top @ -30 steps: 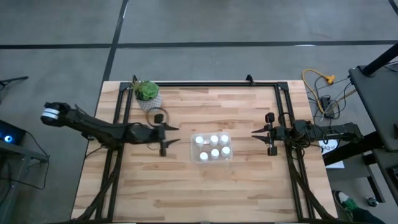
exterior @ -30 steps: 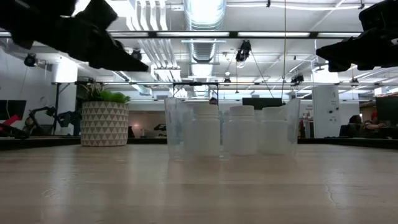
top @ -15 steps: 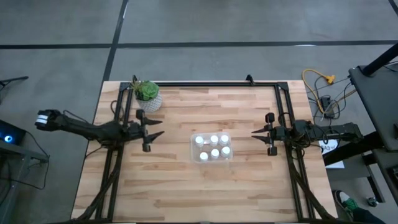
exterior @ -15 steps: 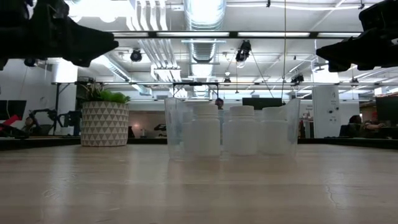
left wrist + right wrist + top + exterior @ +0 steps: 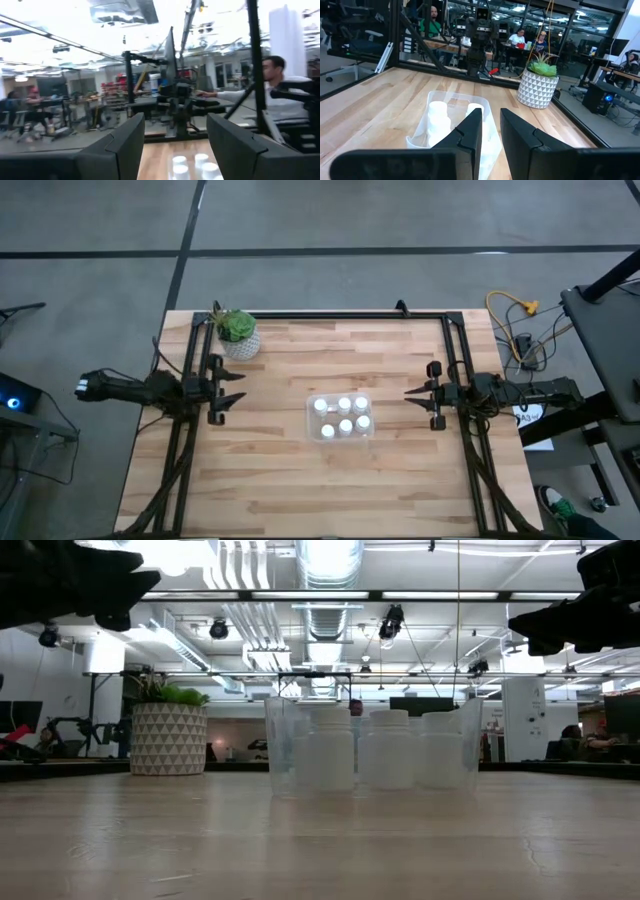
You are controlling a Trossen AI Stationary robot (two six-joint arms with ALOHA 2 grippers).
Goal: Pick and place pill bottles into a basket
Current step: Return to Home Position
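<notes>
The basket, a clear bin, stands on the wooden table's middle with several white pill bottles upright inside it; they also show in the low view. My left gripper hovers open and holds nothing, at the table's left edge, pointing toward the basket. My right gripper hovers level at the right edge and faces the basket. Only a narrow gap separates its fingers, with nothing between them.
A white patterned pot with a green plant stands at the far left of the table. Black frame rails run along the far edge and both sides. People sit and stand beyond the table.
My left gripper has drawn back from near the basket toward the table's left edge and has tipped upward, its fingers staying apart. The basket and bottles have not moved.
</notes>
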